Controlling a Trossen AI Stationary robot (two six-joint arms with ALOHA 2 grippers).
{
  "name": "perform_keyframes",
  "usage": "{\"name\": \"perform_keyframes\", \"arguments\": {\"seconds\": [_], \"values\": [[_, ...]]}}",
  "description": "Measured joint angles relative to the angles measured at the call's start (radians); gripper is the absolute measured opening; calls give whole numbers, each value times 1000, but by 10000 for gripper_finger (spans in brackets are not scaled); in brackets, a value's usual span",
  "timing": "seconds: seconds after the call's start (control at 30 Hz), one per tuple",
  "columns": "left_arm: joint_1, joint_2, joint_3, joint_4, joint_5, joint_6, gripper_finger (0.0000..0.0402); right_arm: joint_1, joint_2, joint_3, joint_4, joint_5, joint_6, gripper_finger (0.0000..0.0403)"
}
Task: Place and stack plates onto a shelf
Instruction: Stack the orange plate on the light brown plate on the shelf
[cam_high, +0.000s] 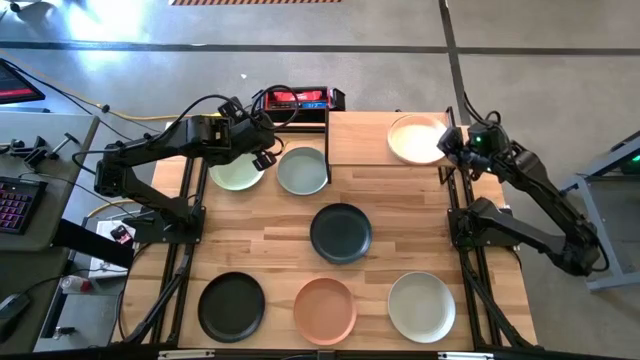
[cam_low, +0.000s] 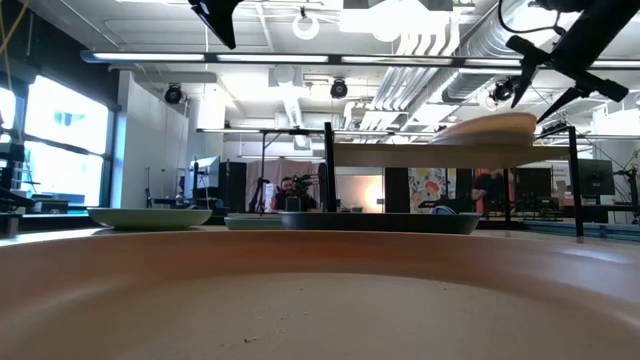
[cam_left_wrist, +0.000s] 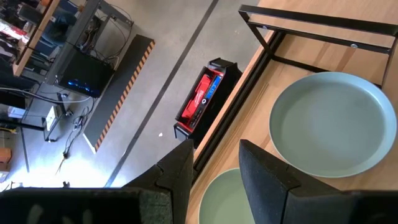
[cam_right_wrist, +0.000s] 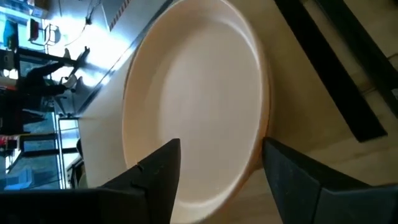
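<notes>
One plate (cam_high: 417, 138) lies on the shelf (cam_high: 362, 140); six others (cam_high: 341, 232) lie on the table (cam_high: 280, 250).

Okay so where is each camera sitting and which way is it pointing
High view: overhead, straight down on the table; both arms show.
Low view: at tabletop height, level across the plates into the room; arm parts enter from above.
Left wrist view: over the pale green plate and grey-green plate; left end effector open.
Right wrist view: at the cream plate on the shelf; right end effector open.
High and right wrist views share the cream plate.
</notes>
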Motion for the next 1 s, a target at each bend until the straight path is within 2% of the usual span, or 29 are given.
{"name": "perform_keyframes", "arguments": {"seconds": [0.27,0.6,1.0], "values": [[0,0,0,0,0,0,117,0,-45,0,-21,-27,-17,204],[0,0,0,0,0,0,117,1,-45,0,-12,-180,-163,204],[0,0,0,0,0,0,117,1,11,0,47,-210,-280,204]]}}
